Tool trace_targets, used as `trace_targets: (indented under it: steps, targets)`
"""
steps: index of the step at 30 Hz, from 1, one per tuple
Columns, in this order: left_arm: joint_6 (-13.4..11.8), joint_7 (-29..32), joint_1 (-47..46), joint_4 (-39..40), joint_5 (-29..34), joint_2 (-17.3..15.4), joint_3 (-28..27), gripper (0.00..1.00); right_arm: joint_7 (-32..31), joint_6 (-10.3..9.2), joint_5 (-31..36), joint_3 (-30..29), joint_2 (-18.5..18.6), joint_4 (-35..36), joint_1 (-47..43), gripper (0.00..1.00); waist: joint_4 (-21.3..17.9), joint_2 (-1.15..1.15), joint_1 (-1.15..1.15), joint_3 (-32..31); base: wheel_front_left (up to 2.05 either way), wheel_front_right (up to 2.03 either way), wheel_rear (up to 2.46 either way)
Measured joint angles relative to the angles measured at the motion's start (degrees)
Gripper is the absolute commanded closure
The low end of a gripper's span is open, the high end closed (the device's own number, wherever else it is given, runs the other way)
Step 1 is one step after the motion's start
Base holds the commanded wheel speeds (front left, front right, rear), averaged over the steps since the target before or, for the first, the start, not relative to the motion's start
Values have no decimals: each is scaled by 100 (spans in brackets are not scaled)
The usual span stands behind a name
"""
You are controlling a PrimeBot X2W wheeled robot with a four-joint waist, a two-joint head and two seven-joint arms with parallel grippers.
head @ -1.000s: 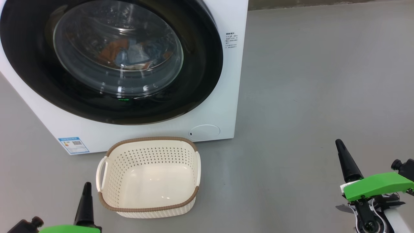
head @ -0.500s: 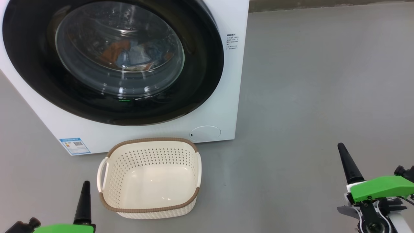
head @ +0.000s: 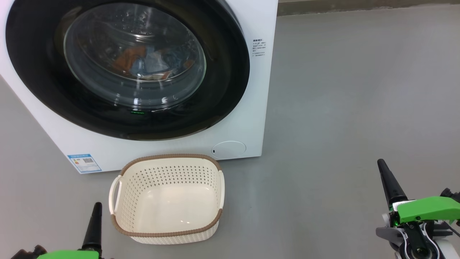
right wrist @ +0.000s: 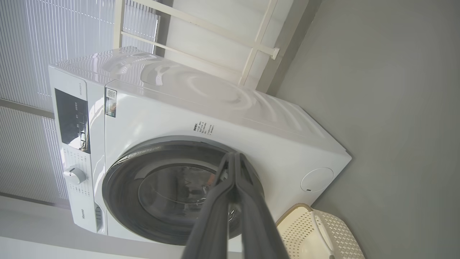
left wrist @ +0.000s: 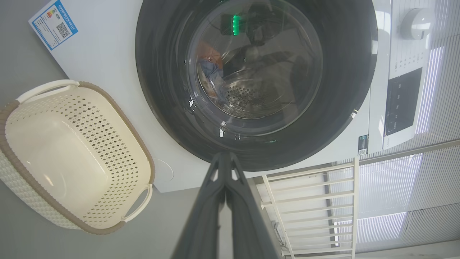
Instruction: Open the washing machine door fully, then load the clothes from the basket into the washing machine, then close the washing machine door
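Note:
The white washing machine (head: pixel 248 118) stands ahead with its black-rimmed round door (head: pixel 222 90) closed flat against the front. Through the glass bowl I see blue and orange clothes (head: pixel 151 63) lying in the drum. On the floor in front sits the cream basket (head: pixel 167 199) with nothing in it. My left gripper (head: pixel 97 205) is shut at the lower left, beside the basket's left handle and apart from it. My right gripper (head: pixel 380 162) is shut at the lower right, far from the machine. In the wrist views both pairs of fingers (left wrist: pixel 224 158) (right wrist: pixel 233 158) are pressed together on nothing.
Grey floor (head: pixel 341 108) stretches wide to the right of the machine. A white rack (left wrist: pixel 309 201) stands beside the machine against the wall, with blinds behind. The control panel and dial (right wrist: pixel 73 175) are on the machine's top front.
The whole head picture has slid slightly down and right, so the camera has moved. Both grippers sit a little lower in the picture, still shut. The door and the basket have stayed put.

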State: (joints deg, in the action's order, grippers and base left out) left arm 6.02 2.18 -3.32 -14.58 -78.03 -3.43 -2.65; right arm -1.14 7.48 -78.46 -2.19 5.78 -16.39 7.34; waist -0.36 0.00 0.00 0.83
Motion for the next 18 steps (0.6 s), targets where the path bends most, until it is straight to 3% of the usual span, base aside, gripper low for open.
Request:
trace_targets:
  steps: [18]
  targets:
    - [57,259,-26,-35,-900,85,-133,100,-294,-1,-840,-303,-198,38,-101,100,23,0,0,-44,0,0,0]
